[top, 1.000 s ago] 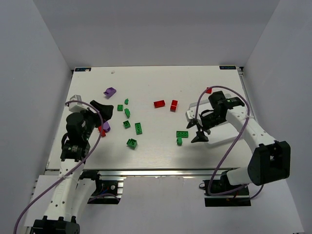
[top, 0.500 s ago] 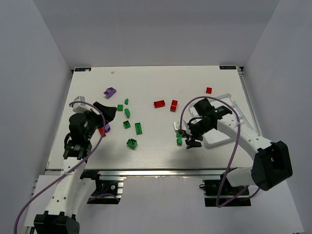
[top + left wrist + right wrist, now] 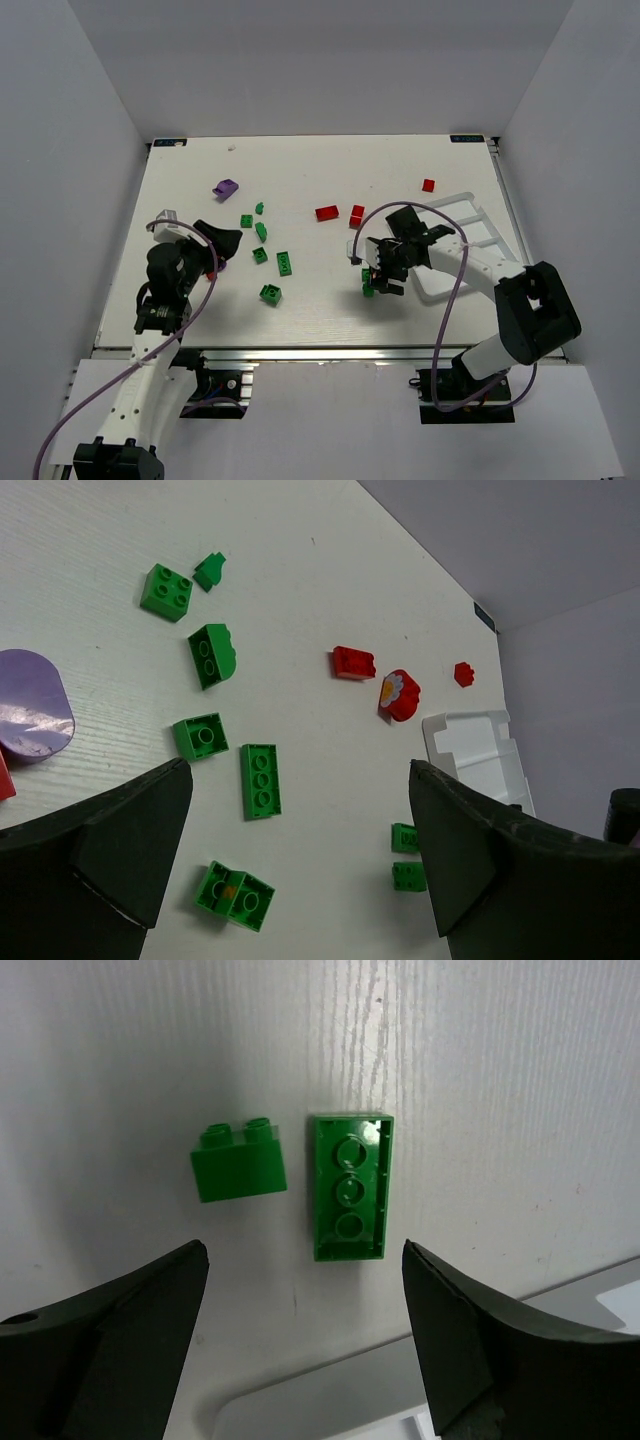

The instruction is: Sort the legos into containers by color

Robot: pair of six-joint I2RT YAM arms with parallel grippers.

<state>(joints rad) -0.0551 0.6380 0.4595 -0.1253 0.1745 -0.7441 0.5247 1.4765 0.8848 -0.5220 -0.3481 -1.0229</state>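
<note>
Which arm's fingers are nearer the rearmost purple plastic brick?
Left. The left fingers sit a little nearer the robot than the purple plastic brick; the right fingers hover far to its right, over two green bricks by the white tray.

Tray [image 3: 478, 222] at the desk's [image 3: 300, 160] right edge; 2 bricks [image 3: 348, 1188] side by side just beside its left wall; remaining bricks [image 3: 283, 262] lie mid-desk and leftward, save a red one behind the tray.

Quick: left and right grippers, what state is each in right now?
Left gripper: open, holding nothing.
Right gripper: open, holding nothing, over two green bricks on the table.
</note>
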